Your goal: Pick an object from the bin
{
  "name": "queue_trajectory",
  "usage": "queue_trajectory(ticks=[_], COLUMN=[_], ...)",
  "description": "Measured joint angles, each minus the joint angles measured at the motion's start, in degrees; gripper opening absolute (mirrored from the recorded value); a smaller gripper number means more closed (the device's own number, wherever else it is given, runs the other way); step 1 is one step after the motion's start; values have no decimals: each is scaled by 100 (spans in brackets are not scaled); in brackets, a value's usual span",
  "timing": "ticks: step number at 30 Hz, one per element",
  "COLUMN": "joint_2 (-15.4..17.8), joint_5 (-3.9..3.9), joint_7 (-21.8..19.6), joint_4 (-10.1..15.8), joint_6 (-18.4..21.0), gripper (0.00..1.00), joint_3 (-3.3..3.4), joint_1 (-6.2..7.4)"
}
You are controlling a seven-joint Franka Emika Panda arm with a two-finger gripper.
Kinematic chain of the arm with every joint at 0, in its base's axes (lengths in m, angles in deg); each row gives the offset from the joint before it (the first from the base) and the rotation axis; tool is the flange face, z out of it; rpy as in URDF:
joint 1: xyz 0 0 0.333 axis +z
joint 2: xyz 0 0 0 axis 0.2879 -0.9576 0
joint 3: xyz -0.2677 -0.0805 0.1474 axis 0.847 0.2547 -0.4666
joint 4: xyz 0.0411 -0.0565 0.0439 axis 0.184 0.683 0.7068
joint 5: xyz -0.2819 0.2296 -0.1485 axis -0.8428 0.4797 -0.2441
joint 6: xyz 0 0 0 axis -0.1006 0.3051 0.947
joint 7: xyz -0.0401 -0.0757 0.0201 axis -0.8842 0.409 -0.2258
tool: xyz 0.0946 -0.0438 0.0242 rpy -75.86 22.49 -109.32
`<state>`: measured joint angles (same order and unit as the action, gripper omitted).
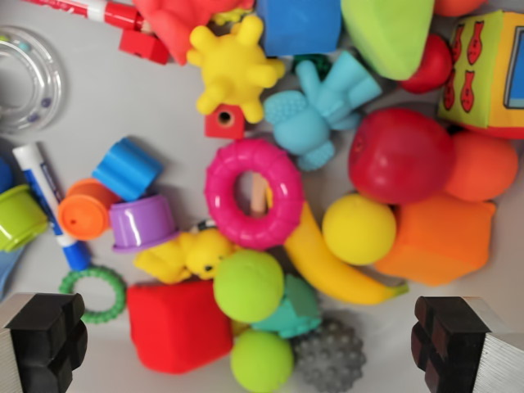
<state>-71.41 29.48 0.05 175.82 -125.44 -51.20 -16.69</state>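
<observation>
I look straight down into a bin with a pale grey floor [123,98] full of toys. My gripper [250,344] is open above them; its two black fingertips [45,340] sit at the bottom corners of the wrist view with nothing between them. Between and just above the fingers lie a red soft block [176,323], two green balls [248,285], a teal shape [296,309] and a grey spiky ball [332,356]. A pink ring [254,194] lies in the middle, over a yellow banana [327,266]. A yellow ball [359,229] rests beside it.
Around these lie a red apple [401,155], orange blocks [442,237], a light blue figure [323,106], a yellow spiky toy [233,65], stacking cups [127,168], a yellow duck [188,254], a green ring [94,293], a blue marker [49,201] and a clear ring [29,78].
</observation>
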Motion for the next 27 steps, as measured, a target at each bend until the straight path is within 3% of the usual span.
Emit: queue_trajectory(ticks=[27], joint_2=[-27], joint_5=[-19], joint_7=[1025], joint_4=[526], joint_6=[-612], gripper=[100], joint_3=[-132], joint_1=[66])
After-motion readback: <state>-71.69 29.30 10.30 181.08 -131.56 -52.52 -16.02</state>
